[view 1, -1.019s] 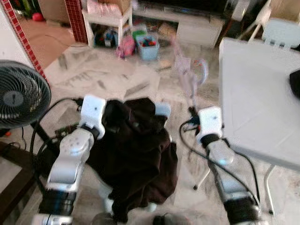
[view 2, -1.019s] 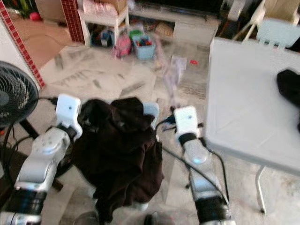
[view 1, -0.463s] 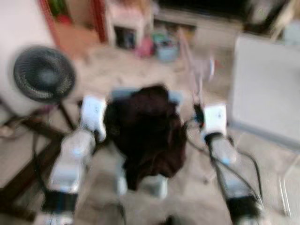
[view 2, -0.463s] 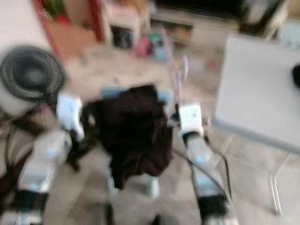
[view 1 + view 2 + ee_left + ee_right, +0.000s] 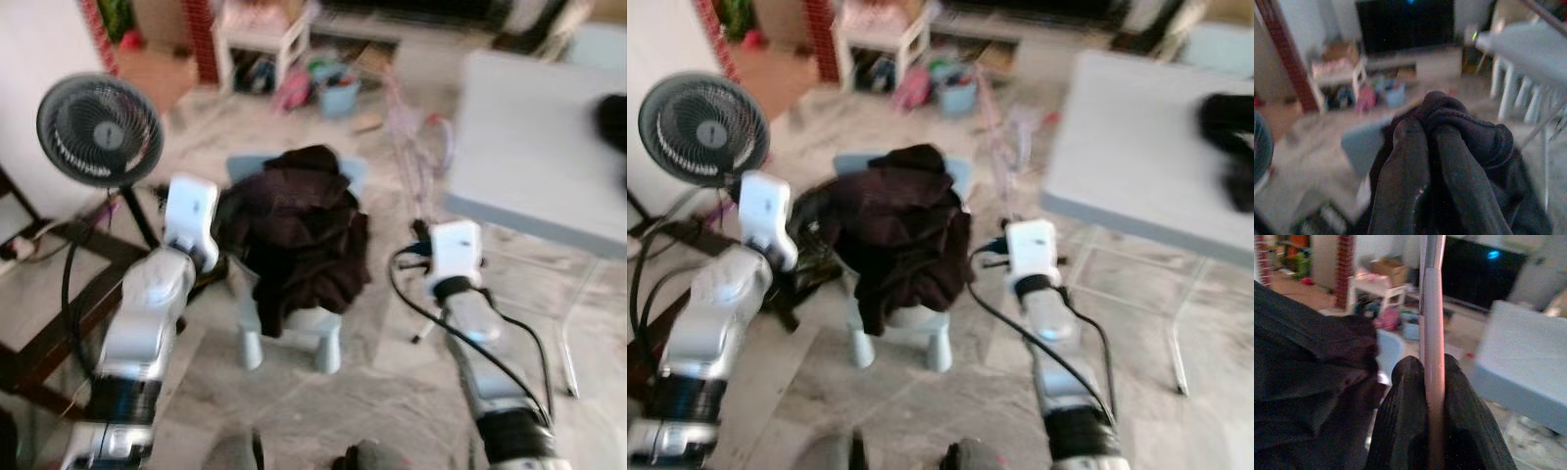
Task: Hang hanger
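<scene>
A: Head views: the right gripper [image 5: 423, 227] carries a thin pink plastic hanger [image 5: 416, 157] upright beside a dark brown crumpled garment [image 5: 299, 230] heaped on a small pale blue plastic stool [image 5: 294, 328]. Best to keep the hanger vertical while walking.

B: Left wrist view: the left gripper [image 5: 1425, 132] has its fingers pressed together against the garment; whether it pinches cloth is unclear.

A: Right wrist view: fingers clamp the hanger's stem.

B: Marbled tile floor [image 5: 323, 411], black standing fan [image 5: 98, 132], white folding table [image 5: 539, 147].

The head views were evenly lit but soft with motion blur. Both wrist views were dim, with blurred, bluish backgrounds.
</scene>
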You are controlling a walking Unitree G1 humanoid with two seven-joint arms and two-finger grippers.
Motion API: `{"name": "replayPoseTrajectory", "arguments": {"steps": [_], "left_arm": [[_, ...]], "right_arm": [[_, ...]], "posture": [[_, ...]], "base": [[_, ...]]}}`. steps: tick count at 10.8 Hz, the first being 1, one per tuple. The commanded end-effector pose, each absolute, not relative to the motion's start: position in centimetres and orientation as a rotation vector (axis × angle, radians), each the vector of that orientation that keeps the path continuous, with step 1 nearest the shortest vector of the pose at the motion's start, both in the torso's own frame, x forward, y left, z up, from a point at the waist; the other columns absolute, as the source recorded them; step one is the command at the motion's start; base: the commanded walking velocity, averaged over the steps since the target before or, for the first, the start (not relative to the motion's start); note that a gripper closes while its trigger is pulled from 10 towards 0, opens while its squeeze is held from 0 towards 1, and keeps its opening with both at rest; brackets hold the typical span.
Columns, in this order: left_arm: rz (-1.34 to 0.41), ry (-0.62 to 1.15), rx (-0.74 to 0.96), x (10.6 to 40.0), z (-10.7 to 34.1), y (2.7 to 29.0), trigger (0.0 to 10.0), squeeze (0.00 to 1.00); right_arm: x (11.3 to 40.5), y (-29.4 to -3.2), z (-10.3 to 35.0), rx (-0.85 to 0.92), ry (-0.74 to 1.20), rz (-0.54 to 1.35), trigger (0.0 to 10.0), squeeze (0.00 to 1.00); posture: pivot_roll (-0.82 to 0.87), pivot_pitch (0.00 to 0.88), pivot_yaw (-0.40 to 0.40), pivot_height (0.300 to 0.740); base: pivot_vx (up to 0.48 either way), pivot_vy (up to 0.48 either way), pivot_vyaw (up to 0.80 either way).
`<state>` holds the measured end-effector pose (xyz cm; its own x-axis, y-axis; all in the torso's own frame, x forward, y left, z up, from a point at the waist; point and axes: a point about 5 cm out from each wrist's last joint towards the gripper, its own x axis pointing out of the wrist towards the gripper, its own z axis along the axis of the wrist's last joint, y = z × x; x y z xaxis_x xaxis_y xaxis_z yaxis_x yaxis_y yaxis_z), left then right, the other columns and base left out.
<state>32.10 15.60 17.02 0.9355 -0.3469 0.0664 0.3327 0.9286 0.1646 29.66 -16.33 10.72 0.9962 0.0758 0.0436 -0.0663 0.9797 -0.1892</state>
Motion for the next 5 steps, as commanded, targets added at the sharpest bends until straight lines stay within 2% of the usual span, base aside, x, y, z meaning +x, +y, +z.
{"name": "replayPoseTrajectory", "arguments": {"steps": [1,3,5], "left_arm": [[-0.326,-0.137,0.152,32.2,18.2,16.3,10.0,0.0],[-0.347,-0.132,0.147,32.2,18.2,15.6,10.0,0.0],[-0.368,-0.201,0.146,32.7,20.1,14.3,10.0,0.0]], "right_arm": [[30.0,-16.0,11.0,-0.179,-0.066,0.077,10.0,0.0],[30.2,-16.0,11.1,-0.181,-0.07,0.075,10.0,0.0],[30.2,-16.1,11.1,-0.183,-0.072,0.074,10.0,0.0]], "posture": [[-0.01,0.0,-0.036,0.74],[-0.01,0.0,-0.034,0.74],[-0.01,0.0,-0.036,0.74]], "base": [[0.0,0.0,0.0],[0.0,0.0,0.0],[0.0,0.0,0.0]]}}
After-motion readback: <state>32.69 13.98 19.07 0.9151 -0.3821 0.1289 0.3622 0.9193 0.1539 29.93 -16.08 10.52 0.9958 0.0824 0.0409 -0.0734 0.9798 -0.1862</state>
